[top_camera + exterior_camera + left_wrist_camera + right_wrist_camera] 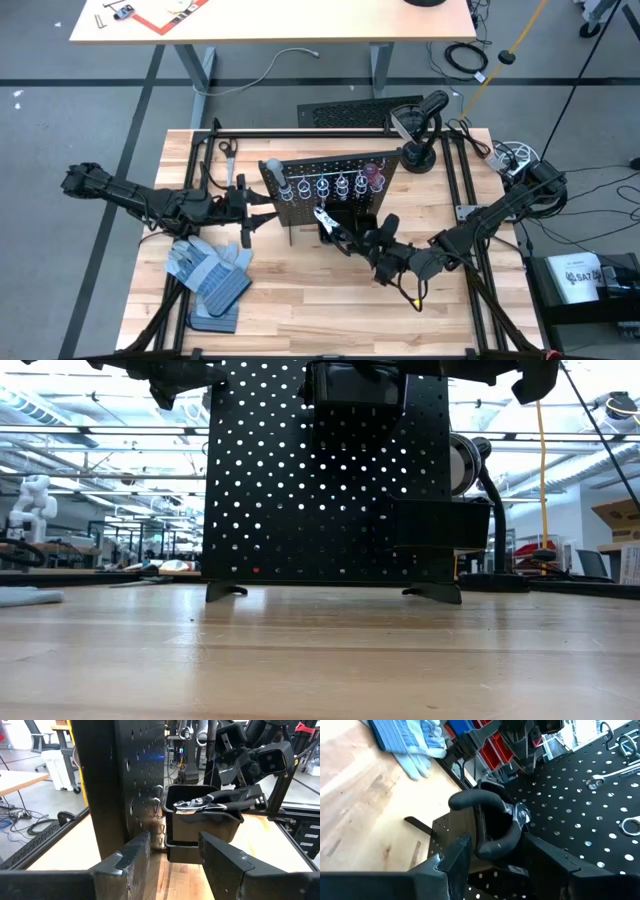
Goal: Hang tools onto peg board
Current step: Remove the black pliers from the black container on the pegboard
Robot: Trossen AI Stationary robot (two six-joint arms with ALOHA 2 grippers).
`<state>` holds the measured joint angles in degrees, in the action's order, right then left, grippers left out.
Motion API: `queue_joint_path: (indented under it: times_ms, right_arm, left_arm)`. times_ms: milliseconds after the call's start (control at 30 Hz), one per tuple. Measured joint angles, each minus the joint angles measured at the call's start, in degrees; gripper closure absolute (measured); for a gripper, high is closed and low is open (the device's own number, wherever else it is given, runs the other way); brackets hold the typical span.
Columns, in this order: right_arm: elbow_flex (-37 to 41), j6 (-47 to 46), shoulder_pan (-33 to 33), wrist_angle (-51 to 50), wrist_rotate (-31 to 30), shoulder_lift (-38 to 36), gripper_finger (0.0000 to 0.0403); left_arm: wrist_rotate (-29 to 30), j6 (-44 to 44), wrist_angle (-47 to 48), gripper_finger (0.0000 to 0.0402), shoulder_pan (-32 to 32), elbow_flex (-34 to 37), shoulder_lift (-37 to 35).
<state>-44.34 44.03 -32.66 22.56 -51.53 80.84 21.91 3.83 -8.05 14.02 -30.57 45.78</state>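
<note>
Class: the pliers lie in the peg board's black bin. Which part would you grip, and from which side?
Probably the pliers' curved black handles, taken from above: they rise out of the bin's open top, while the silver jaws rest on its rim. The peg board blocks approach from behind.

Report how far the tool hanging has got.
Done: tools hang in the rings on the peg board, and pliers lie across the black bin. In hand: the right hand is closing on the pliers' handles; the left hand waits open beside the board. Left: nothing certain.
</note>
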Motion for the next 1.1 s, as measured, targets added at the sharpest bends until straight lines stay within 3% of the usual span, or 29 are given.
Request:
queue_joint_path:
  times_ms: [167,600,1100]
  right_arm:
    - [0.0,-0.08,0.02,-0.05,0.86,0.0,0.0253]
    - [0.0,-1.54,0.67,-0.06,0.65,0.0,0.0358]
    - [0.0,-1.42,0.67,-0.15,0.61,0.0,0.0376]
  left_arm:
    - [0.04,-0.02,0.02,0.0227,0.0,0.0,0.0]
    - [0.04,-0.04,0.02,0.0227,0.0,-0.02,0.0]
    - [0.04,-0.04,0.02,0.0227,0.0,-0.02,0.0]
